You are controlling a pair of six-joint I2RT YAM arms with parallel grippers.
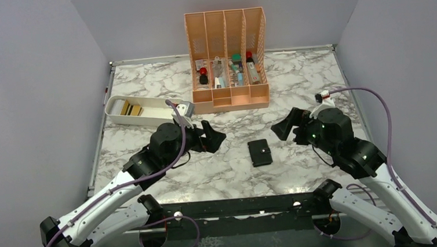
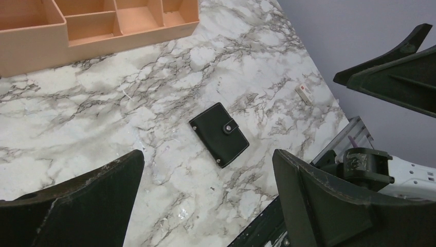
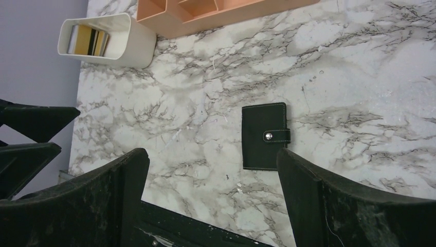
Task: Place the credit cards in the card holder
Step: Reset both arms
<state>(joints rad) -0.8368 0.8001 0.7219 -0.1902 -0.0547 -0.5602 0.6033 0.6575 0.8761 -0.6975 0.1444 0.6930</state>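
Observation:
The card holder point(image 1: 259, 152) is a small black case lying shut and flat on the marble table, its clasp tab snapped, between my two arms. It also shows in the left wrist view as the card holder point(image 2: 220, 135) and in the right wrist view as the card holder point(image 3: 265, 136). The credit cards point(image 1: 129, 109), gold and dark, stand in the white tray at the far left; the right wrist view shows the same credit cards point(image 3: 90, 42). My left gripper point(image 1: 211, 137) point(image 2: 208, 159) is open and empty, left of the holder. My right gripper point(image 1: 283, 127) point(image 3: 212, 157) is open and empty, to its right.
The white oblong tray point(image 1: 140, 120) point(image 3: 131, 46) sits at the far left. A tall orange slotted organiser point(image 1: 227, 59) with small items stands at the back centre. A small white tag point(image 2: 304, 92) lies near the table's right side. Grey walls close in the table.

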